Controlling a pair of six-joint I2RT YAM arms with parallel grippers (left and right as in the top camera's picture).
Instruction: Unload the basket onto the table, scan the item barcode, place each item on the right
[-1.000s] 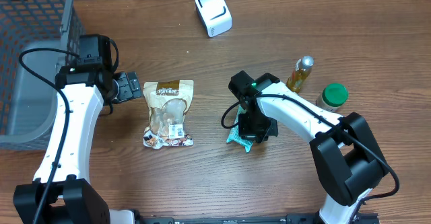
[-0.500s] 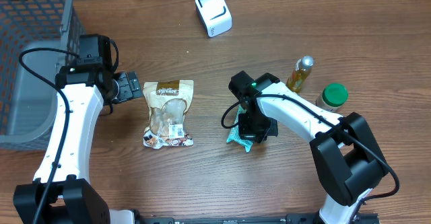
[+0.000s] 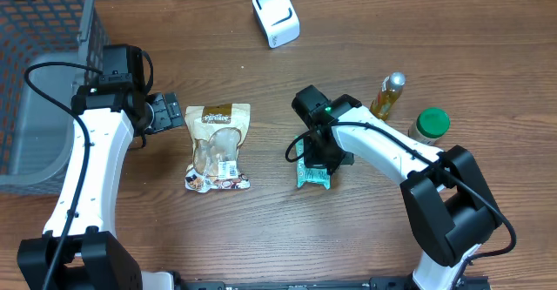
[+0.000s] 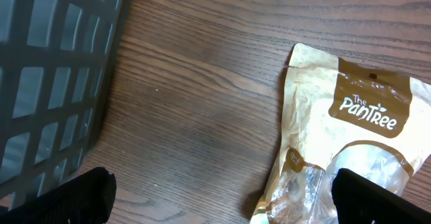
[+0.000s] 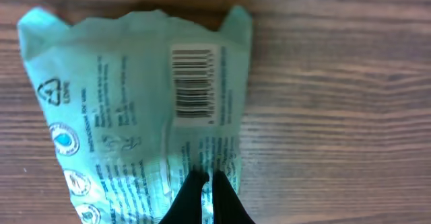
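Right wrist view: right pincer (image 5: pixel 210 196) pressed together, pinching one edge of the teal packet (image 5: pixel 135 109), barcode (image 5: pixel 194 83) facing up. Packet sits near the counter's (image 3: pixel 348 64) middle. Left pincer (image 4: pixel 222 197) spread wide beside the tan snack pouch (image 4: pixel 350 150), touching nothing.

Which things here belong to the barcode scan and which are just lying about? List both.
For the job: teal packet, its barcode showing, pinched by the right gripper; white scanner.
Lying about: PanTree pouch, grey basket, yellow bottle, green-lidded jar.
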